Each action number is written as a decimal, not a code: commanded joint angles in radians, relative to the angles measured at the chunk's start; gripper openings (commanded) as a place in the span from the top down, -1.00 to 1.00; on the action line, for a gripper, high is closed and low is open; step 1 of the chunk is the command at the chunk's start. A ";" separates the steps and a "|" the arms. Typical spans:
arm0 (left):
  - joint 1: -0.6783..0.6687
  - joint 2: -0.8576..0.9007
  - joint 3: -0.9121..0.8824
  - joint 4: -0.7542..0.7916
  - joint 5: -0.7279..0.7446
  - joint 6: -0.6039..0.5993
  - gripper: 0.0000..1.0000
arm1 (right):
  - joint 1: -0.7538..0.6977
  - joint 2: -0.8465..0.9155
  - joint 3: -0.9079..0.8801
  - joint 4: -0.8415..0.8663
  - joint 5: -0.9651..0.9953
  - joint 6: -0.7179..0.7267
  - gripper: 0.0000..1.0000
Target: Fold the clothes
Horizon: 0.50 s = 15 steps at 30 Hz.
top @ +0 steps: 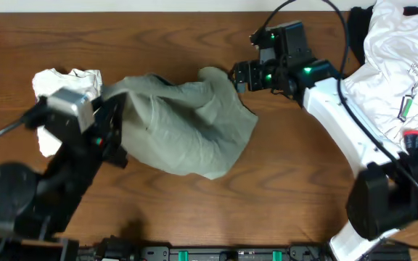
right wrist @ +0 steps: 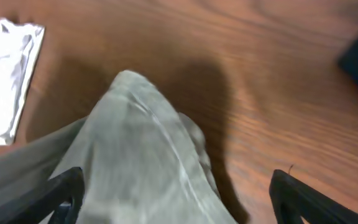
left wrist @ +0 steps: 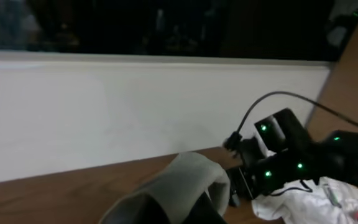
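I'd pinch both far corners and pull them apart, so it's flat before any fold. The green garment (top: 187, 127) hangs from the left end effector down to the tabletop (top: 289, 196), well apart from the white laundry pile (top: 394, 51). The right end effector (top: 236, 76), at the corner nearest that pile, is spread wide; the left end effector (top: 115, 119) is on the far side, and it's shut on the garment's edge.

The wooden table (top: 194, 210) before me is carrying a grey-green garment (top: 187, 130) at centre, a white cloth (top: 53, 81) left, and a pile of white clothes (top: 398, 58) right.
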 commanded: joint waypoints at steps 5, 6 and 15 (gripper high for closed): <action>0.000 -0.010 0.025 -0.026 -0.154 0.009 0.88 | -0.011 0.054 0.006 0.134 -0.270 -0.063 -0.94; 0.000 -0.010 0.025 -0.030 -0.151 0.009 0.88 | -0.011 0.054 0.006 0.150 -0.295 -0.063 -0.96; 0.000 -0.008 0.026 -0.029 -0.135 0.005 0.88 | 0.012 0.105 0.006 0.122 -0.309 -0.058 -0.98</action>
